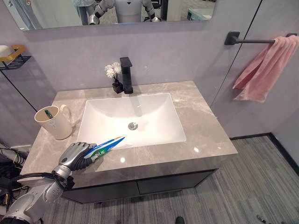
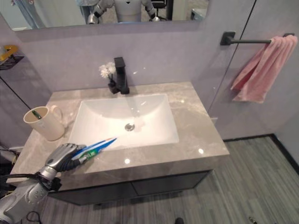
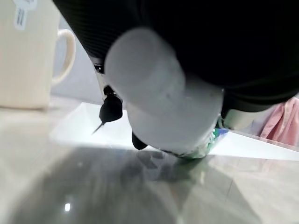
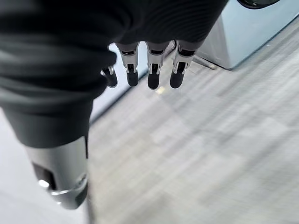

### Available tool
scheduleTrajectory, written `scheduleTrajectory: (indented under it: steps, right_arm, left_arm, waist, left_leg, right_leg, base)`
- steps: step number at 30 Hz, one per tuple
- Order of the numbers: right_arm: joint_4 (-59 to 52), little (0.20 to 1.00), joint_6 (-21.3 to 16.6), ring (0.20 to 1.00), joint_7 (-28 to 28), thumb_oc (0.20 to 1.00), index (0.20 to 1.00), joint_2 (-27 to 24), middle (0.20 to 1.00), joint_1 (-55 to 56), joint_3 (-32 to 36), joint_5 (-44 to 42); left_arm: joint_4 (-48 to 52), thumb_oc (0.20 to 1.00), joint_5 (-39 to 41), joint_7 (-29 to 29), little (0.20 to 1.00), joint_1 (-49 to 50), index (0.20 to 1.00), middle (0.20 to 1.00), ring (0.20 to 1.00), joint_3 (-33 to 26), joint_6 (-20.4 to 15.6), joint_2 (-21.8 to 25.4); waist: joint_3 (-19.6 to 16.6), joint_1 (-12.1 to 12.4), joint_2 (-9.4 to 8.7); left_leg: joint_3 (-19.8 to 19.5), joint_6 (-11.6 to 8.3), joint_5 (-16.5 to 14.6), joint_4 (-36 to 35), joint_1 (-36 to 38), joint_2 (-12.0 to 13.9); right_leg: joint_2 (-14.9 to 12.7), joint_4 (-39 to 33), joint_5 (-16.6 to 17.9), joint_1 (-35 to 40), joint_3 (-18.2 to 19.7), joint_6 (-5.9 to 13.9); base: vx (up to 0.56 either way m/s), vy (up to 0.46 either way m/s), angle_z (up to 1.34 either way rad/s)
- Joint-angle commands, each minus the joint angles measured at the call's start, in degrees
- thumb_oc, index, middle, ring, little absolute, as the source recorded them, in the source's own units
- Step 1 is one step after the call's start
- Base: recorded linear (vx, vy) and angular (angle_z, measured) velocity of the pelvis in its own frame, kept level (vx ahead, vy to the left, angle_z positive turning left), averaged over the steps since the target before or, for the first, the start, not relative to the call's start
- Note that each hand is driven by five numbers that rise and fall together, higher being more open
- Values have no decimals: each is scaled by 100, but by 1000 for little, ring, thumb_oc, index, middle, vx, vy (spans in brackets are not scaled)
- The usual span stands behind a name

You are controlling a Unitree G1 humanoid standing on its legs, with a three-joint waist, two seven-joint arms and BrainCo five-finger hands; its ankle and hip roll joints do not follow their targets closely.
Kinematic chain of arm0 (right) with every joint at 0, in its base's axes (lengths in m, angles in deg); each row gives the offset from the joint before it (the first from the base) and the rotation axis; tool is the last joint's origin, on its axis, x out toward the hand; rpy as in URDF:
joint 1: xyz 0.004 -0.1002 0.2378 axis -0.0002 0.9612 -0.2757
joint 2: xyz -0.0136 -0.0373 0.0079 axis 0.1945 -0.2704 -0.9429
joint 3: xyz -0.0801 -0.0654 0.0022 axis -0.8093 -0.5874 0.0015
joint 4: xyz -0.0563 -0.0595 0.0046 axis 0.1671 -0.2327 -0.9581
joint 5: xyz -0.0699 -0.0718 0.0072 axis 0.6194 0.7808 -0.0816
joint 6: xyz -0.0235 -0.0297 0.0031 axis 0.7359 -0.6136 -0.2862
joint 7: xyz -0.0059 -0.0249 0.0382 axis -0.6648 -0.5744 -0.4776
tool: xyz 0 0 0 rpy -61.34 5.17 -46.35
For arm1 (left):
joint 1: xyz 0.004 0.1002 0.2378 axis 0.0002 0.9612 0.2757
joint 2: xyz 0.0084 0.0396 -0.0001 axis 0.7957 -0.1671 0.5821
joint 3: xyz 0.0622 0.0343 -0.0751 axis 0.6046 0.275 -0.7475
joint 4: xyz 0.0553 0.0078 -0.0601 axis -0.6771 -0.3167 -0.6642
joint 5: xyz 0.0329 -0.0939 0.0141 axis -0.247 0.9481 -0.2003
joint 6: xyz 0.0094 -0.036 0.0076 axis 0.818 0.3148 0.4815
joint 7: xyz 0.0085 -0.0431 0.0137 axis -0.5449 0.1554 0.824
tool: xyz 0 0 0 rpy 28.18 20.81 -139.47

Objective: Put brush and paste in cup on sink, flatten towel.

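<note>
Left eye view gives me my left hand (image 1: pixel 77 156) at the counter's (image 1: pixel 201 135) front edge, fingers curled round the toothpaste tube (image 1: pixel 108 145), which points toward the sink (image 1: pixel 133 119). I see the toothbrush (image 1: pixel 48 114) standing in the cup (image 1: pixel 52 122) nearby. My right hand (image 4: pixel 149 56) hangs over the floor (image 4: pixel 210 149), fingers straight. The pink towel (image 1: pixel 264 70) hangs bunched on its bar (image 1: pixel 247 41).

Little print can be read for certain. The toothpaste tube (image 1: pixel 108 145) carries white lettering that reads "LIE", and the cup (image 3: pixel 23 51) bears a small label with illegible marks.
</note>
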Motion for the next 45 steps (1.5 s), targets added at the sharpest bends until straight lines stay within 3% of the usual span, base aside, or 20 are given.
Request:
scheduleTrajectory:
  steps: [1, 2, 8, 10, 13, 15, 17, 18, 19, 21, 30, 39, 45]
  right_arm:
    - [-1437, 1000, -536, 1000, 543, 1000, 1000, -456, 1000, -357, 217, 190]
    - [-1456, 1000, -525, 1000, 550, 1000, 1000, -448, 1000, -345, 224, 199]
    - [-4299, 1000, -667, 1000, 621, 1000, 1000, -540, 1000, -560, 63, 1065]
    - [-4355, 1000, -623, 1000, 633, 1000, 1000, -520, 1000, -550, 77, 1094]
    - [-5009, 1000, -635, 1000, 274, 1000, 1000, -645, 1000, -944, -432, 1115]
    - [-5625, 1000, -647, 1000, -512, 1000, 1000, -630, 1000, -1332, -1147, 411]
    - [-5716, 1000, -371, 1000, -1416, 1000, 1000, -691, 1000, -1879, -2165, -934]
    - [-5959, 1000, -20, 1000, -1938, 1000, 1000, -1043, 1000, -2376, -3012, -1461]
    - [-5916, 1000, 16, 1000, -1919, 1000, 1000, -991, 1000, -2615, -3257, -1679]
    - [-5728, 1000, -101, 1000, -1873, 1000, 1000, -512, 1000, -3206, -3642, -2203]
    - [-5733, 1000, -358, 1000, -1743, 1000, 1000, 939, 1000, -4498, -4465, -2423]
    - [-5830, 1000, -829, 1000, -1647, 1000, 1000, 1706, 1000, -4997, -4348, -2747]
    - [-5932, 1000, -971, 1000, -1591, 1000, 1000, 1950, 1000, -5131, -4314, -2872]
  left_arm:
    - [521, 200, -36, 801, 200, -550, 200, 200, 200, -883, 16, 101]
    - [526, 200, -35, 798, 200, -548, 200, 200, 200, -882, 17, 102]
    - [1173, 200, -306, 1241, 200, -1414, 200, 200, 200, -1311, 141, 77]
    - [1182, 200, -309, 1234, 200, -1418, 200, 200, 200, -1319, 152, 75]
    - [1248, 200, -347, 1380, 200, -2019, 200, 200, 200, -1241, 256, 119]
    - [1475, 200, -315, 1418, 200, -2606, 200, 200, 200, -1103, 337, 83]
    - [1413, 200, -208, 1433, 200, -3279, 200, 200, 200, -728, 433, 92]
    - [1408, 200, -104, 1377, 200, -3681, 200, 200, 200, -395, 479, 99]
    - [1371, 200, -62, 1372, 200, -3786, 200, 200, 200, -239, 496, 74]
    - [1416, 200, 0, 1423, 200, -4038, 200, 200, 200, -24, 548, 14]
    - [1637, 200, 106, 1474, 200, -4464, 200, 200, 200, 532, 464, -239]
    - [2001, 200, 316, 1209, 200, -3684, 200, 200, 200, 615, 187, -478]
    - [2044, 200, 589, 1057, 200, -3303, 200, 200, 200, 682, 53, -630]
  waist:
    - [-77, -108, -35]
    - [-81, -106, -36]
    - [-230, -180, -57]
    - [-222, -179, -57]
    - [-287, -173, -71]
    - [-309, -133, -101]
    - [-318, -97, -160]
    - [-333, -65, -193]
    - [-342, -38, -196]
    - [-348, 48, -188]
    - [-310, 181, -187]
    - [-226, 419, -270]
    - [-183, 572, -327]
  left_leg:
    - [-235, -66, 83, 56, -13, 40]
    - [-236, -65, 84, 56, -16, 40]
    - [-193, -56, 69, 56, 50, 68]
    - [-190, -56, 68, 56, 48, 69]
    - [-167, -73, 80, 56, 64, 90]
    - [-147, -98, 63, 56, 112, 111]
    - [-126, -115, 125, 56, 100, 123]
    - [-99, -132, 113, 56, 142, 131]
    - [-99, -127, 150, 56, 113, 132]
    - [-107, -120, 154, 56, 106, 130]
    - [-109, -96, 139, 56, 110, 97]
    - [-222, -55, 125, 56, 51, 33]
    - [-305, -30, 134, 56, -30, -23]
  right_leg:
    - [-140, 123, 202, 344, -13, 333]
    - [-140, 124, 202, 341, -13, 333]
    - [-121, 142, 148, 375, 37, 288]
    - [-120, 143, 148, 371, 40, 288]
    - [-102, 137, 121, 378, 60, 265]
    - [-82, 139, 80, 415, 78, 257]
    - [-80, 132, 115, 401, 90, 235]
    - [-70, 124, 88, 430, 102, 235]
    - [-73, 119, 116, 403, 101, 223]
    - [-84, 103, 121, 409, 98, 220]
    - [-130, 88, 112, 439, 61, 221]
    - [-201, 80, 122, 483, -43, 241]
    - [-238, 70, 131, 487, -131, 249]
  base:
    - [-30, -2, -3]
    - [0, 0, 0]
    - [0, 0, 0]
    - [0, 0, 0]
    - [0, 0, 0]
    - [-14, -12, -4]
    - [-46, -11, -5]
    - [-61, -1, -1]
    - [-34, 7, 2]
    - [0, 0, 0]
    - [0, 0, 0]
    - [2, 5, 1]
    - [14, 16, 10]
